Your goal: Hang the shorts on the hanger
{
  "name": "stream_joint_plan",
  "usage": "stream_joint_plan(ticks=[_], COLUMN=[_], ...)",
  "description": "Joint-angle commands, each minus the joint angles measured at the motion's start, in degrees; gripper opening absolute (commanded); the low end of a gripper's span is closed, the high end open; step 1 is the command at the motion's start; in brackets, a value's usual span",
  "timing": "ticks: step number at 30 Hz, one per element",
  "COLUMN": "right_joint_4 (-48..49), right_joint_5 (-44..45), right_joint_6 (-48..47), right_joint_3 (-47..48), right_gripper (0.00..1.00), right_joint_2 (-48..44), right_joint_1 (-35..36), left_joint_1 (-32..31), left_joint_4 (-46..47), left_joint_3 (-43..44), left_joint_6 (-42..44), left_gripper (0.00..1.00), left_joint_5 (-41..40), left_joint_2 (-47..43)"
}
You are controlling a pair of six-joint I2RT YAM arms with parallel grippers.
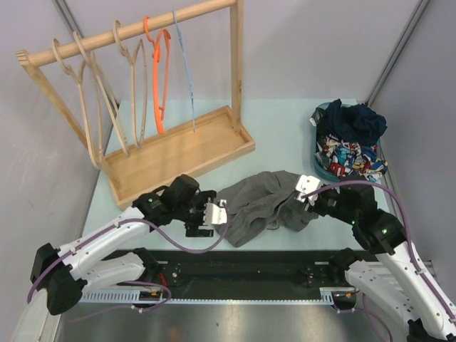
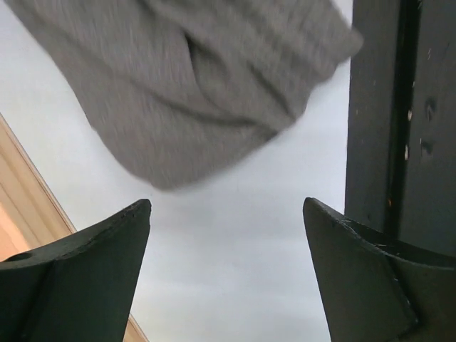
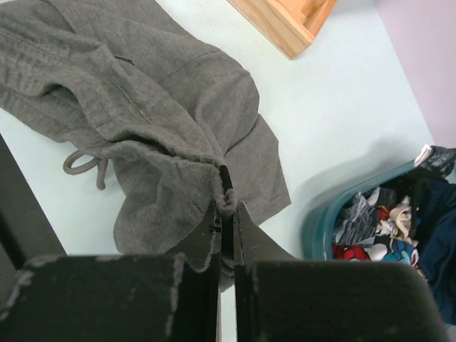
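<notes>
shorts [image 1: 265,201]: crumpled on counter [image 1: 285,128], drawstring [image 3: 82,165] half hidden. right gripper [image 3: 226,210]: clamped on fold. left gripper [image 2: 228,214]: spread wide, empty.

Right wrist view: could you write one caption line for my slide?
Right gripper shut on a fold of the grey shorts lying on the pale table, teal basket nearby.

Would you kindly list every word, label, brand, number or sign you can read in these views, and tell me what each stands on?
No text can be read in any view.
The cartoon-print cloth in the teal basket: its print may hold lettering, but it is too small and blurred to read.
The shorts and the wooden rack: no label or marking shows.
</notes>
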Motion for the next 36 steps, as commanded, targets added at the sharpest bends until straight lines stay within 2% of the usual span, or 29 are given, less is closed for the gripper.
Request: stream_joint_plan(ticks=[1,5,7,14,19,21,22,23,24,25,26,27,28,33,36], right_joint_4=[2.5,3.4,3.7,3.7,4.4,5.1,5.5,5.7,6.1,6.4,6.9,8.5,9.4,14.1,13.8], right_joint_5=[1.7,2.3,2.3,2.7,3.5,4.3,5.1,5.6,6.1,7.2,7.8,8.2,8.7,8.7,8.0], right_joint_6=[3.9,4.1,4.4,5.0,5.1,5.0,5.1,5.1,5.4,5.5,5.6,5.8,6.1,6.5,6.2], right_joint_3=[1.6,1.5,1.5,1.5,1.5,1.5,1.8,2.4,3.2,5.2,6.3,7.4,10.3,22.5,31.4], right_gripper=[0.0,0.0,0.0,0.0,0.0,0.0,0.0,0.0,0.0,0.0,0.0,0.0,0.0,0.0,0.0], right_joint_2=[0.2,0.5,0.7,1.3,1.0,0.5,0.2,-0.2,0.1,0.4,1.1,1.7,2.2,7.9,11.6], right_joint_1=[-0.3,-0.3,-0.3,-0.3,-0.4,-0.5,-0.5,-0.7,-0.8,-0.9,-1.1,-1.4,-2.0,-3.8,-4.4], left_joint_1=[-6.4,-16.4,-19.4,-23.6,-23.9,-23.6,-22.2,-20.9,-19.2,-15.4,-13.2,-11.0,-7.5,-4.1,-3.6], left_joint_4=[8.8,16.6,18.1,26.9,33.0,33.1,31.7,26.4,22.9,19.3,11.9,8.4,2.8,-11.3,-15.6], left_joint_3=[-2.0,-5.3,-6.6,-9.0,-8.9,-7.2,-5.8,-3.9,1.1,4.4,7.9,15.4,19.0,41.6,50.6], left_joint_6=[-0.2,-2.6,-2.3,-1.2,-2.9,-3.9,-5.8,-7.0,-8.2,-10.5,-11.0,-11.0,-11.3,-11.9,-12.1], left_gripper=[0.92,0.92,0.92,0.82,0.74,0.49,0.38,0.16,0.05,0.0,0.0,0.0,0.0,0.0,0.0], left_joint_5=[1.2,-2.1,-2.1,-5.6,-13.4,-15.9,-16.5,-15.6,-14.2,-10.1,-7.2,-4.3,-0.7,1.5,-0.5], left_joint_2=[0.0,-0.5,0.7,7.9,16.7,16.8,15.1,13.3,11.2,7.4,5.8,4.6,3.0,3.8,3.7])
